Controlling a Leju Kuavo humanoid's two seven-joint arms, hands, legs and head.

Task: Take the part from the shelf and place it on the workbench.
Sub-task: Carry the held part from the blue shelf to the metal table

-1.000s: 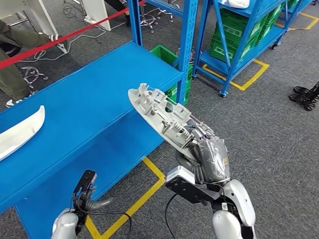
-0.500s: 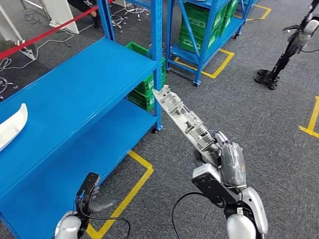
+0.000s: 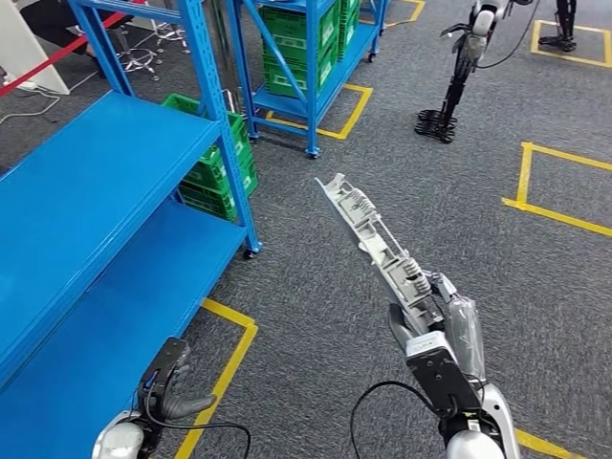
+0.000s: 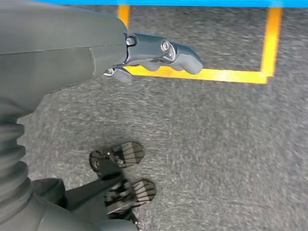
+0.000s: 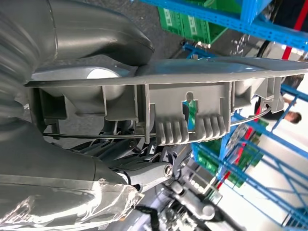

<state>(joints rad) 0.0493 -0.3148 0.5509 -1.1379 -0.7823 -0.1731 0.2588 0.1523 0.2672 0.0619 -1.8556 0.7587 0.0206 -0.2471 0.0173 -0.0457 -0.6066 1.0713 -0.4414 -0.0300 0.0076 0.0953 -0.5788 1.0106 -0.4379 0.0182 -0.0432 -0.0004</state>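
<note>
I get even, bright overhead light in the head view, with soft shadows under the blue shelf [image 3: 108,182] and no harsh glare. My left wrist view smears the carpet [image 4: 218,144], probably motion blur. The right wrist view blows out white behind the part [image 5: 174,91].

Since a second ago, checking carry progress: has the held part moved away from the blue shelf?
Yes. The part, gripped by the right hand, has swung right off the blue shelf and now hangs over grey carpet; the camera turned too.
</note>
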